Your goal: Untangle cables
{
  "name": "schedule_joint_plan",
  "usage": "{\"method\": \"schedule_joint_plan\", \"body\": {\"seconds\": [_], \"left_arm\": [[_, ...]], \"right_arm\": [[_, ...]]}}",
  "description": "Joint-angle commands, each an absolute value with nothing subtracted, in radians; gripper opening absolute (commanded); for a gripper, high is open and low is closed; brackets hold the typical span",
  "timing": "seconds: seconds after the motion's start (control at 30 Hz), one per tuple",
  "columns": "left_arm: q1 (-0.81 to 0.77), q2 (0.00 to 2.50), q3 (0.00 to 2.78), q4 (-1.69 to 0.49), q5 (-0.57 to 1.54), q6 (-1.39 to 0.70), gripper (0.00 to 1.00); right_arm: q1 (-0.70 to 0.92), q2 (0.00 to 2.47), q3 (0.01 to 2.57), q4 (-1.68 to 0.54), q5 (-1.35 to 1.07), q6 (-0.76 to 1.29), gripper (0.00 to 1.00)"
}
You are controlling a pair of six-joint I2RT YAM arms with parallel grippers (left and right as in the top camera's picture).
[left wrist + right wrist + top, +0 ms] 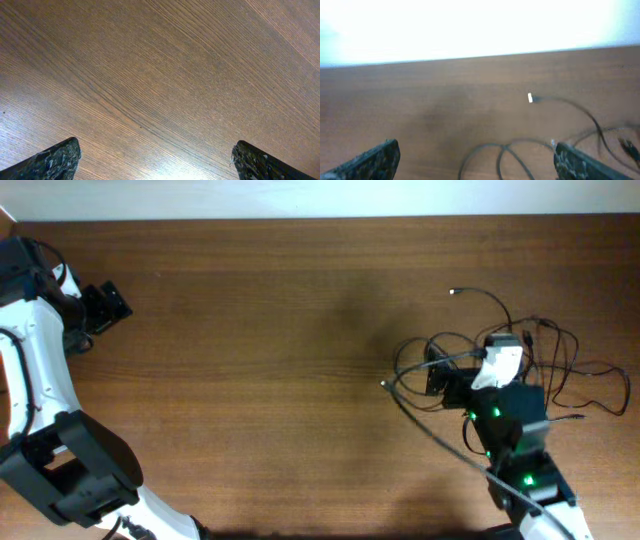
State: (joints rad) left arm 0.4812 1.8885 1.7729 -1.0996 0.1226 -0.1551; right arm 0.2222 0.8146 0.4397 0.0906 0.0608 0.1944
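Cables [530, 98] lie tangled ahead of, perhaps under, the right jaws; left jaws and right jaws gape empty.

A loose tangle of thin black cables [540, 340] lay on the right half of the brown wood-grain desk [260, 330]. The right jaws hung over the tangle's left part. One silver-tipped plug end [453, 291] lay behind and left of the bunch. The left jaws stood over bare desk at the far left, well apart from the cables.
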Motion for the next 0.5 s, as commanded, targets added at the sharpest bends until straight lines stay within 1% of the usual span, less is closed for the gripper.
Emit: {"method": "schedule_joint_plan", "body": {"seconds": [0.0,0.03,0.1,0.27,0.33,0.47], "left_arm": [[0.485,1.868,1.788,-1.098,0.126,-0.164,0.99],[0.485,1.868,1.788,-1.098,0.126,-0.164,0.99],[0.485,1.868,1.788,-1.098,0.126,-0.164,0.99],[0.485,1.868,1.788,-1.098,0.126,-0.164,0.99],[0.485,1.868,1.788,-1.098,0.126,-0.164,0.99],[0.485,1.868,1.788,-1.098,0.126,-0.164,0.99]], "right_arm": [[0.215,0.705,0.342,0.202,0.047,0.175,0.98],[0.215,0.660,0.298,0.265,0.007,0.119,0.98],[0.215,0.558,0.191,0.371,-0.007,0.100,0.98],[0.207,0.359,0.014,0.392,-0.008,0.105,0.98],[0.207,0.233,0.006,0.303,-0.001,0.107,0.98],[0.207,0.073,0.006,0.100,0.019,0.108,0.98]]}}
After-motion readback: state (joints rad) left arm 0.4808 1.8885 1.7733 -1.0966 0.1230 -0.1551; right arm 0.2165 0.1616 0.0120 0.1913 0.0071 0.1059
